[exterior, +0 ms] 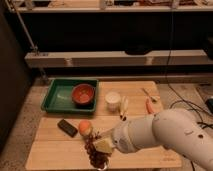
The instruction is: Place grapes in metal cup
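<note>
My gripper (101,148) is at the front of the wooden table (55,150), at the end of the thick white arm (160,132) that reaches in from the right. It is shut on the grapes (94,154), a dark reddish-purple bunch hanging under it, just below and right of the orange-yellow round fruit (85,128). The metal cup is hidden under the grapes and gripper at the bottom edge of the view.
A green tray (60,97) at the back left holds an orange-red bowl (83,94). A white cup (113,100), a pale yellow piece (124,107), an orange stick (150,106) and a spoon (148,93) lie at the back. A dark block (66,127) lies left of the fruit.
</note>
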You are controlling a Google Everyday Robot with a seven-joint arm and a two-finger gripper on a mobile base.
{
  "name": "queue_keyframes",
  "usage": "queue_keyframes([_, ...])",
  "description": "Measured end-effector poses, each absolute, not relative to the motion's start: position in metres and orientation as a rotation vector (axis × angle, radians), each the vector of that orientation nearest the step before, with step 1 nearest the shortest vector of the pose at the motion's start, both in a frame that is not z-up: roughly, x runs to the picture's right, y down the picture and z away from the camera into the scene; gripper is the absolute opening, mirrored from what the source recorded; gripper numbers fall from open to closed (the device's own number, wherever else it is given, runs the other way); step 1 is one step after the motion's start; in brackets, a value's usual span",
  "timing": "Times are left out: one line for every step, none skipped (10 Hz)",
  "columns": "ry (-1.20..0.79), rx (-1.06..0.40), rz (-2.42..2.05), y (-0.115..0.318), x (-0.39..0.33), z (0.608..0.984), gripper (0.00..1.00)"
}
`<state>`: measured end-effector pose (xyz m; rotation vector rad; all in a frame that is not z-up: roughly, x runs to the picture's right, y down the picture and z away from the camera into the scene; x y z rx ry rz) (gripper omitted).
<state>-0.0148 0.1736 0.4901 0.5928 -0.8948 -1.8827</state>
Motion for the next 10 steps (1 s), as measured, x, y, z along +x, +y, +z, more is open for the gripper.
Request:
queue_keyframes([-0.894, 0.586, -1.872, 0.175, -0.011, 0.496, 0.0])
queue_keyframes([-0.891, 0.582, -1.855, 0.179, -0.006, 0.508, 0.0])
queue_keyframes([-0.887, 0.582, -1.844, 0.183, -0.003, 0.519, 0.0])
queue_keyframes([-0.886, 0.583, -1.844, 0.182, -0.003, 0.52, 0.0])
queue_keyframes([-0.886, 0.582, -1.842, 0.183, -0.003, 0.521, 0.0])
queue_keyframes([-0.885, 0.582, -1.841, 0.183, -0.002, 0.521, 0.0])
queue_keyframes([-0.885, 0.581, -1.841, 0.183, -0.002, 0.521, 0.0])
queue_keyframes([-0.885, 0.581, -1.841, 0.183, -0.002, 0.521, 0.0])
queue_keyframes([-0.885, 0.581, -1.841, 0.183, -0.002, 0.521, 0.0])
queue_keyframes([-0.886, 0.581, -1.841, 0.183, -0.003, 0.521, 0.0])
